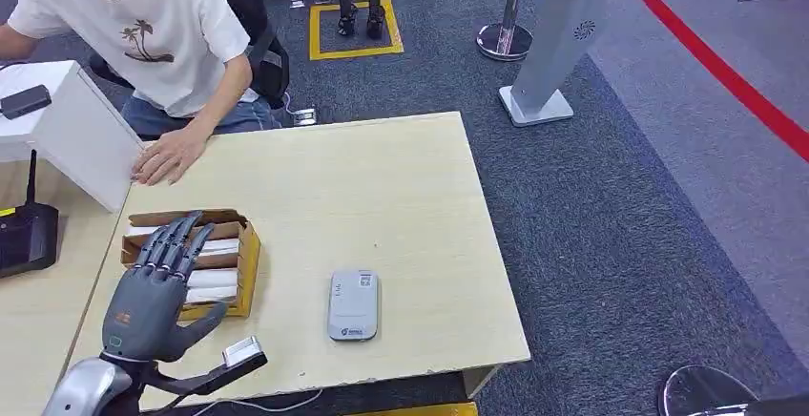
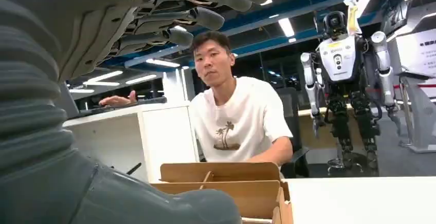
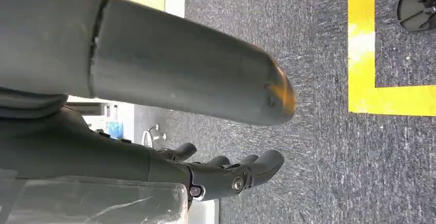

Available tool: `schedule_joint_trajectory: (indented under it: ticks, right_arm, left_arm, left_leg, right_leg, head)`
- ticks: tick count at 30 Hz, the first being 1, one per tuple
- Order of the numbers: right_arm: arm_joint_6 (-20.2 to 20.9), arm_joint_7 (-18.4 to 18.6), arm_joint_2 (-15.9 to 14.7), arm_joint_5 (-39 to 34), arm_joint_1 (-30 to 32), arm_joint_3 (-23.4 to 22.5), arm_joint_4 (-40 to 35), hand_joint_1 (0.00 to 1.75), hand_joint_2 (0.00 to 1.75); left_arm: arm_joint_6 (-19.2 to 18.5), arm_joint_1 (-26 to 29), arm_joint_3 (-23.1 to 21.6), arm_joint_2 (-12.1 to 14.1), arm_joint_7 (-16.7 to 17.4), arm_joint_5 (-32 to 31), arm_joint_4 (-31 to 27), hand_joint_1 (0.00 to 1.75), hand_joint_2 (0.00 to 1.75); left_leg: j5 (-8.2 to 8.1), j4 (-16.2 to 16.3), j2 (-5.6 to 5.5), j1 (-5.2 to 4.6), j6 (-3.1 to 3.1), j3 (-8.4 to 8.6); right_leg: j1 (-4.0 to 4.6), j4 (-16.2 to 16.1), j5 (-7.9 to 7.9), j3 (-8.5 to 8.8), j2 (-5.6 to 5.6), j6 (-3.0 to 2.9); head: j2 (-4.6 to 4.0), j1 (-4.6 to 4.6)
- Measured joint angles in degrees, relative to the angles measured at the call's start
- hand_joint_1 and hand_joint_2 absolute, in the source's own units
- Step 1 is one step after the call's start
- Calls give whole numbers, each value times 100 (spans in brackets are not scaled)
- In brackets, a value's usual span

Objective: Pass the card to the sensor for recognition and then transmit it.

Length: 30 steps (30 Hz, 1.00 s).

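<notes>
The grey left hand (image 1: pixel 157 287) hovers spread and empty over the brown cardboard card box (image 1: pixel 246 259), the flat grey sensor pad (image 1: pixel 353 304) at its three o'clock; the dark right hand (image 3: pixel 226 175) hangs open, empty.

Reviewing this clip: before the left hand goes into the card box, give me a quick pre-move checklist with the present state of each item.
1. Left hand holds nothing, fingers spread: ok.
2. Left hand above the cardboard box: ok.
3. White cards in the box: ok.
4. Grey sensor lies flat on the table, nothing on it: ok.
5. Person's hand rests on the table behind the box, apart from it: ok.
6. Right hand hangs over the carpet, holding nothing: ok.
</notes>
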Motion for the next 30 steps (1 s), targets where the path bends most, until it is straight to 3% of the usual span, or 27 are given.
schedule_joint_trajectory:
  ticks: [2, 7, 14, 19, 30]
  right_arm:
    - [0, 0, 0, -22, 0, 0, 0, 0, 175]
    - [9, 0, 0, -59, 2, 0, 4, 0, 175]
    - [11, 9, -2, -61, 1, 0, 4, 0, 175]
    - [11, 11, 0, -63, 1, 0, 4, 0, 175]
    - [7, -2, 2, -135, 1, 0, 4, 0, 175]
  left_arm:
    - [-201, 6, 15, 26, 4, 237, 0, 0, 175]
    - [-822, 185, 217, 263, -188, 1507, 0, 0, 175]
    - [-1060, 511, 583, 531, -179, 1845, 0, 0, 175]
    - [-1053, 612, 680, 566, -129, 1849, 0, 0, 175]
    - [-347, 1010, 689, 304, 177, 1115, 0, 0, 175]
  left_leg:
    - [0, 0, 0, 0, 0, 0]
    - [0, -1, 1, 2, -1, 0]
    - [-1, -1, 0, 2, -1, -1]
    - [-1, -1, 0, 1, -1, -1]
    - [-2, -1, 0, 1, -1, -1]
  right_leg:
    - [0, 0, 0, 1, 0, 0]
    - [1, 1, -1, 0, 1, -1]
    - [1, 1, -2, 0, 0, -1]
    - [1, 0, -2, 2, 0, -1]
    - [0, -1, -2, 0, -1, 0]
  head:
    - [0, 0]
    - [0, 0]
    - [0, 0]
    - [0, 0]
    - [0, 0]
